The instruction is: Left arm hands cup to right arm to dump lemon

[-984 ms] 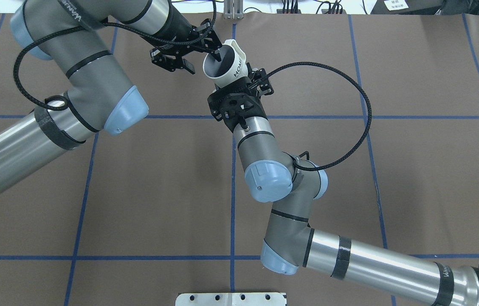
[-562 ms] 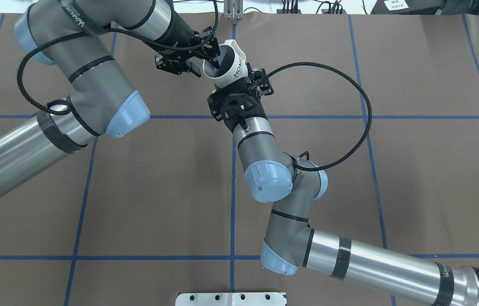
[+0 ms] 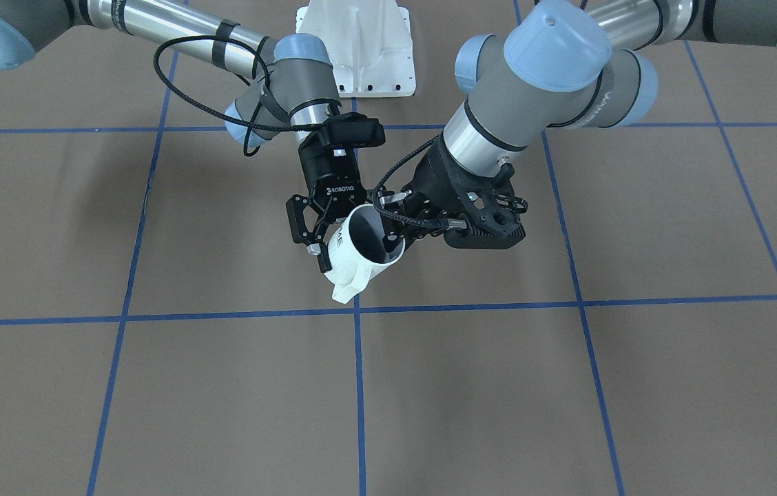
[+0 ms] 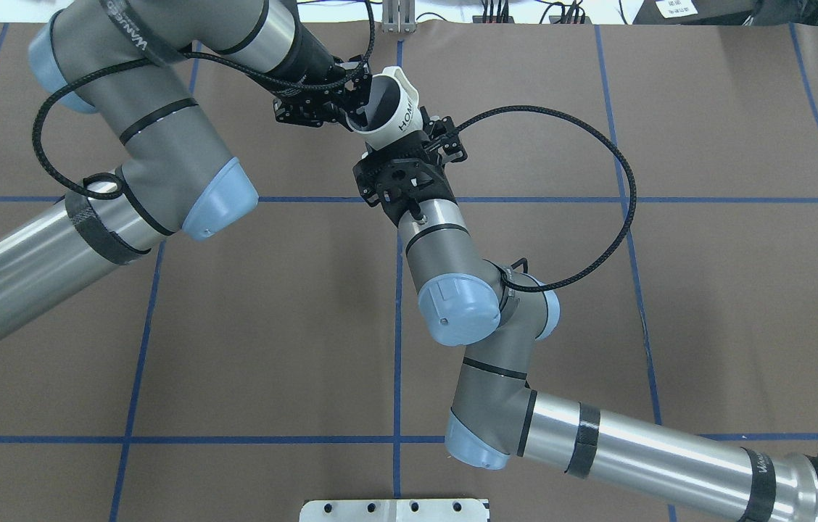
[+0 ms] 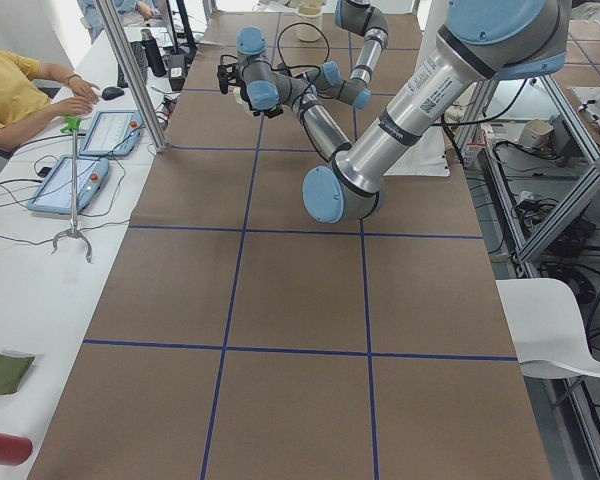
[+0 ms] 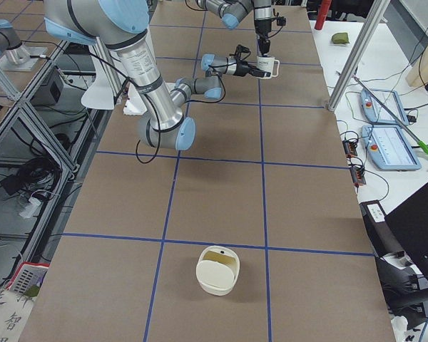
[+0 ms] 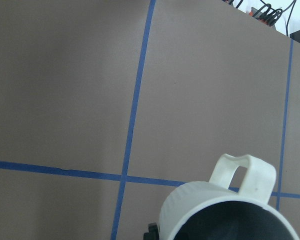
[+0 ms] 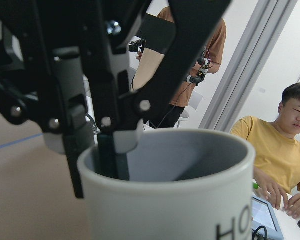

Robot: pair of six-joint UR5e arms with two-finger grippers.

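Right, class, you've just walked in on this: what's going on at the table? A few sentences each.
Both arms have hold of one smooth white ceramic mug lettered HOME, lifted clear of the brown table. The right gripper clasps the mug's body from the side. The left gripper straddles its rim with one finger inside and one outside, apparently pinching the wall. It looks like a hand-over in progress. No lemon piece shows inside the mug.

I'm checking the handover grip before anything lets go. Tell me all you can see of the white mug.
The mug is smooth white ceramic, grey inside, with a loop handle and dark HOME lettering. It hangs tilted above the table. The left gripper pinches its rim, one finger inside, and the right gripper clamps its body. No lemon shows inside.
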